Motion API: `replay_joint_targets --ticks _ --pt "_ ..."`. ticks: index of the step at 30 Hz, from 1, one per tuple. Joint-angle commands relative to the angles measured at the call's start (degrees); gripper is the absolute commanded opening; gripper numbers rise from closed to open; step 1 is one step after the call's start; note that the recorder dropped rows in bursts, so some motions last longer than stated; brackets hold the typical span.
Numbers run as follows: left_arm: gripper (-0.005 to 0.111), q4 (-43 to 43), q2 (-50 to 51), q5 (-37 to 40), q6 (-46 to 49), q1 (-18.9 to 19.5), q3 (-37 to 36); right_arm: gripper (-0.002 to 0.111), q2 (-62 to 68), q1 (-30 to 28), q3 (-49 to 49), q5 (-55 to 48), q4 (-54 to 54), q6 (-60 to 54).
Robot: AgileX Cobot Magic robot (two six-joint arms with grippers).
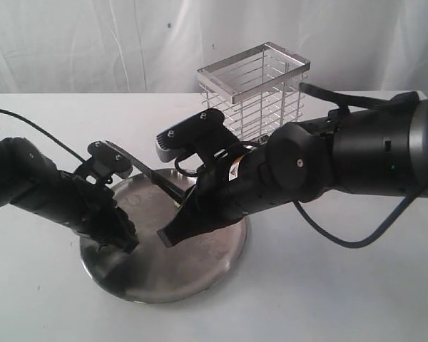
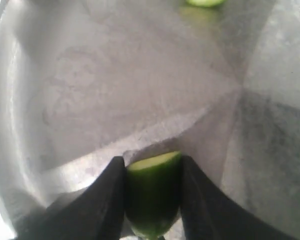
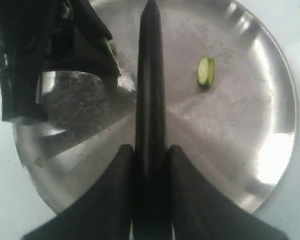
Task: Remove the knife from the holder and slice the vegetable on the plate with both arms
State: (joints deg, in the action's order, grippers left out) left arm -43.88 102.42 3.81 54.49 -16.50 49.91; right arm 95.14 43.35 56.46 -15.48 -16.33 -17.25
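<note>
The steel plate (image 1: pixel 200 274) lies on the white table. My left gripper (image 1: pixel 127 242) rests on its left part, shut on a green chilli piece (image 2: pixel 155 192) whose pale cut face points away from the gripper (image 2: pixel 152 161). My right gripper (image 1: pixel 191 214) reaches in from the right, shut on the handle of the black knife (image 3: pixel 150 75). The blade points to the back left over the plate (image 3: pixel 230 130), and its tip (image 1: pixel 165 237) is close beside the left gripper (image 3: pixel 85 35). One cut green slice (image 3: pixel 206 71) lies loose on the plate. The chrome wire holder (image 1: pixel 253 92) stands behind.
The bulky right arm (image 1: pixel 357 153) crosses in front of the holder, and a black cable (image 1: pixel 342 239) loops from it onto the table. A white curtain hangs behind the table. The left arm (image 1: pixel 28 185) comes in from the left edge.
</note>
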Motion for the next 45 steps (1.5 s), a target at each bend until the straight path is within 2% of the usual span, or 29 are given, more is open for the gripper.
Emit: replay_joint_targets --ticks 1,6,11,14,18,25,28,32,36,42,45 --pt "0.028 -1.8 -1.0 4.0 -2.3 -0.8 3.6 0.000 -1.6 -0.1 0.2 0.6 -0.2 -0.5" --pt "0.028 -1.8 -1.8 9.6 -2.3 -0.8 6.6 0.000 -1.7 -0.1 0.2 0.8 0.1 -0.5" --pt "0.028 -3.7 0.1 9.2 -2.3 -0.8 6.8 0.000 -1.7 -0.1 0.2 0.8 0.2 -0.5" --pt "0.037 -5.1 2.3 9.1 -2.3 -0.8 6.8 0.000 -1.7 -0.1 0.2 0.3 0.3 -0.5" --pt "0.056 -5.6 3.1 7.7 -2.3 -0.8 6.8 0.000 -1.7 -0.1 0.2 -0.9 0.8 -0.5" --pt "0.058 -5.2 -2.3 10.2 -2.3 -0.8 6.8 0.000 -1.7 -0.1 0.2 -1.5 3.0 -0.3" --pt "0.058 -0.2 -6.8 12.7 -2.8 -0.6 6.8 0.000 -1.7 -0.2 0.2 -2.7 7.9 3.3" --pt "0.058 8.6 -11.4 17.5 -11.2 1.3 6.8 0.000 -1.7 -0.5 0.1 -6.6 15.2 9.0" --pt "0.058 15.4 -13.9 21.5 -18.3 4.3 6.8 0.000 -2.0 -0.4 0.1 -8.0 15.3 9.5" --pt "0.058 16.4 -14.5 25.6 -18.9 8.4 6.8 0.000 -3.8 0.6 0.1 -10.6 14.9 9.3" --pt "0.058 16.4 -14.5 25.1 -18.9 8.5 6.8 0.000 -4.0 2.6 0.1 -11.8 14.8 8.4"
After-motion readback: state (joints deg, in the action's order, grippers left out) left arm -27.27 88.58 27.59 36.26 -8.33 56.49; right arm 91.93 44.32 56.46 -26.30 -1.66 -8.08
